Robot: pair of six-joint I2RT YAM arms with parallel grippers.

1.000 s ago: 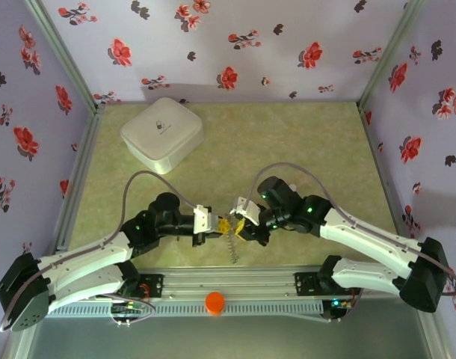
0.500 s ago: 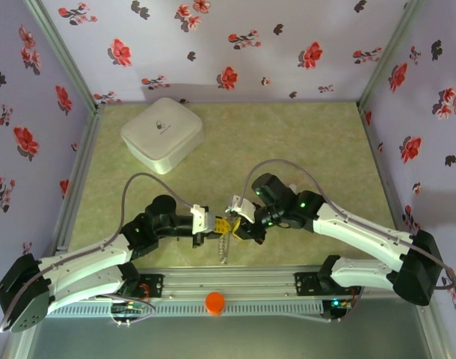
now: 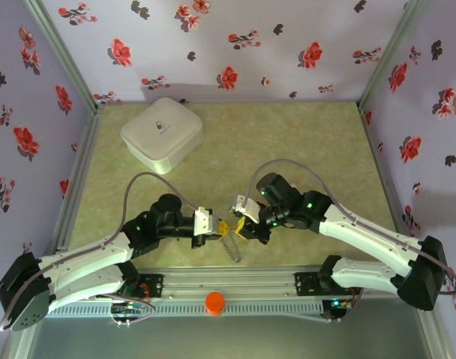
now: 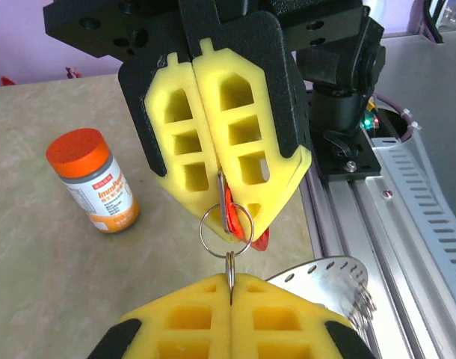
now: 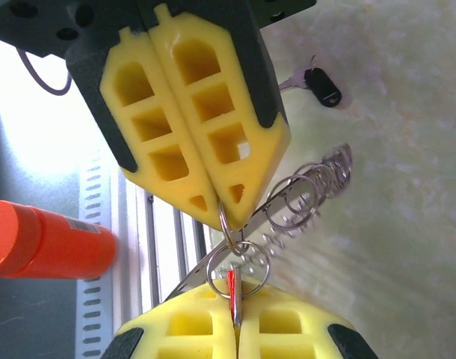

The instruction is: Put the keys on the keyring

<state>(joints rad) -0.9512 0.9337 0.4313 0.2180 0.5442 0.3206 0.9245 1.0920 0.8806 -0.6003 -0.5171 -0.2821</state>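
Left end effector [image 4: 230,283]: closed, pinching a thin loop of the keyring [image 4: 323,280]; the loop was edge-on and the grip point was mostly hidden by the pads.
Right end effector [image 5: 235,299]: closed on the red key [image 5: 232,284]; only a red sliver showed between the pads.
Keyring: hung between the two tips near the counter's [image 3: 288,142] front edge; couldn't tell whether its low end touched.
Key vs ring: touching a small loop; couldn't tell if threaded.
Black key [image 5: 323,86]: flat on the counter, apart; blade end unclear.
Pill bottle [image 4: 93,179]: upright.
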